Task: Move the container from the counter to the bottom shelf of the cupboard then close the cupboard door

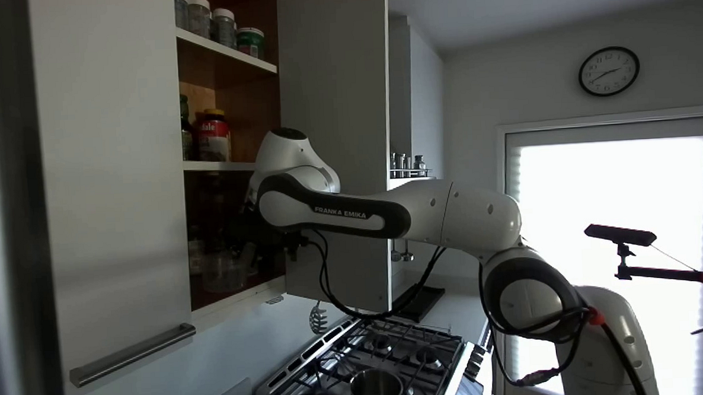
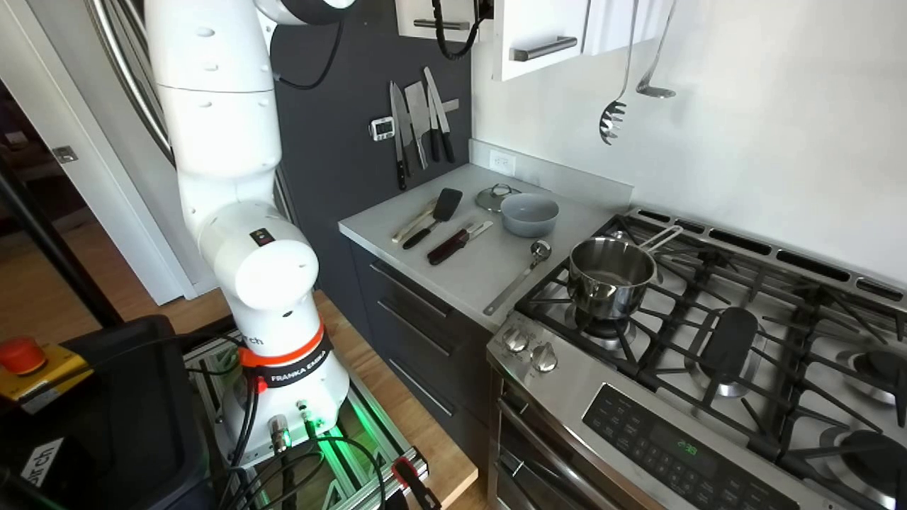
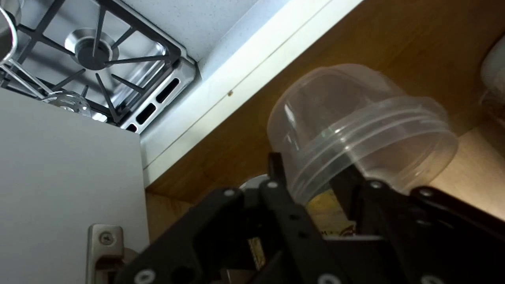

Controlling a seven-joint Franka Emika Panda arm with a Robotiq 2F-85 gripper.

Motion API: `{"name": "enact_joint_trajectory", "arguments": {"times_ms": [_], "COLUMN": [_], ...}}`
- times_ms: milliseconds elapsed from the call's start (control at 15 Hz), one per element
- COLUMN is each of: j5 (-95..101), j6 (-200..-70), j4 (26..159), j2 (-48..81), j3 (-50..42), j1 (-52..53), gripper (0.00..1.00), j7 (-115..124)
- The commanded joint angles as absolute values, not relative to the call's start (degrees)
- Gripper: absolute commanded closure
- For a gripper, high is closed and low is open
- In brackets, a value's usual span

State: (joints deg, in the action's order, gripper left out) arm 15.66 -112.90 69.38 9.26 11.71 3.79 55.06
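Observation:
The clear plastic container [image 3: 355, 126] stands low in the cupboard on the bottom shelf [image 3: 221, 157]; it also shows in an exterior view [image 1: 224, 273]. My gripper [image 3: 311, 167] is open at the container's rim. One finger is outside against the wall, the other inside the mouth, with a gap between them. In an exterior view the gripper [image 1: 264, 234] is dark and hard to make out. The cupboard [image 1: 230, 72] is open. Its cupboard door [image 1: 335, 97] stands swung out beside the arm; its handle side shows in an exterior view [image 2: 542, 25]. The counter [image 2: 489, 263] shows below.
A yellow-labelled item [image 3: 327, 209] sits behind the fingers. A closed panel [image 1: 113, 172] flanks the opening. A middle shelf [image 1: 219, 165] with a red jar [image 1: 213, 135] is above the gripper. Below are the hob [image 2: 708, 340], a pot [image 2: 611, 276] and a grey bowl [image 2: 530, 214].

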Motion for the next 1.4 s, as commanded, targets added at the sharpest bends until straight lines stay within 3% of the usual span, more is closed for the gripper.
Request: {"name": "enact_joint_trajectory", "arguments": {"times_ms": [0, 267, 333, 933, 1333], "j5": [16.17, 16.44, 16.35, 19.18, 17.98], "j6": [-110.91, -111.95, -112.35, -120.9, -132.51], "j4": [66.79, 66.24, 66.21, 71.85, 84.08], "j2": [10.53, 10.59, 10.44, 4.62, -4.61], "j3": [11.7, 11.59, 11.59, 11.23, 11.25], "j1": [4.09, 4.07, 4.01, 3.84, 2.95], "gripper": [0.3, 0.02, 0.0, 0.0, 0.0], "j7": [55.35, 55.81, 55.79, 56.43, 53.5]}}
